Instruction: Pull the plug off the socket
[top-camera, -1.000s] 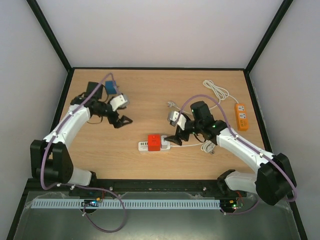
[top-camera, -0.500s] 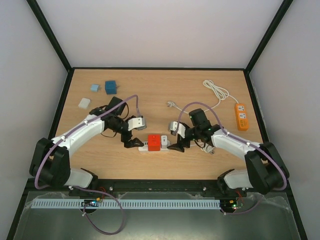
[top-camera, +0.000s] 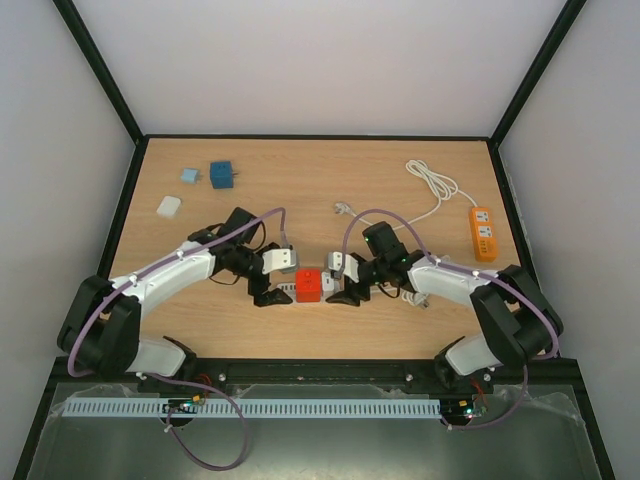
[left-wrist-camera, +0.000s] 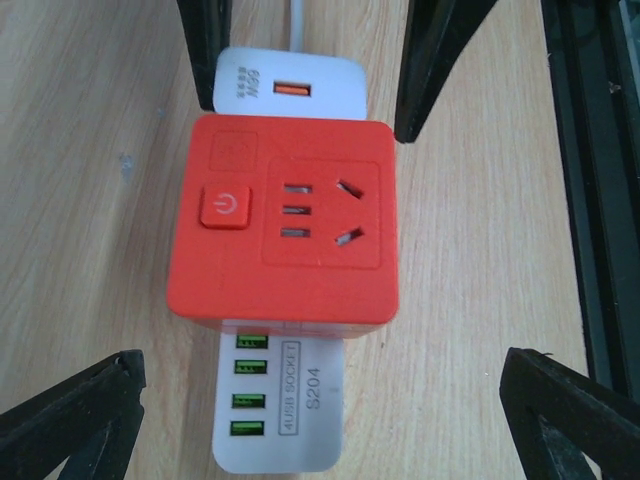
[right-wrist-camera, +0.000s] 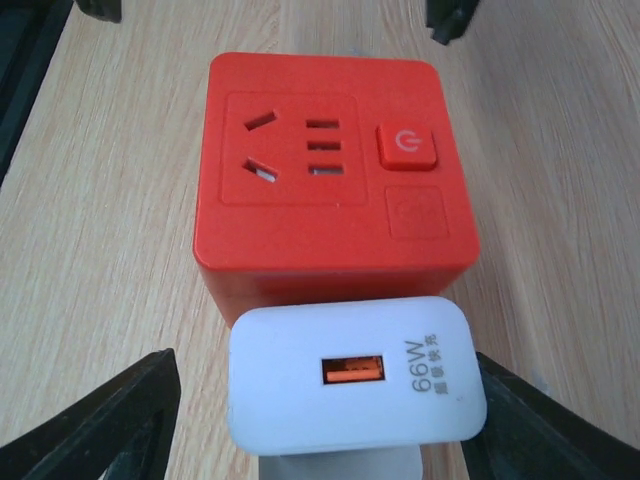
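I am closer in on the red cube (top-camera: 308, 285) now.
My left gripper (top-camera: 268, 290) arrives wide open astride the power strip (left-wrist-camera: 275, 410); my right gripper (top-camera: 345, 286) narrows around the white charger (right-wrist-camera: 355, 375), unclamped.

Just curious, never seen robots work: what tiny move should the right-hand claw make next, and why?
Probably close the right gripper on the white charger: its fingers flank it with a gap on one side, so nothing is gripped yet.
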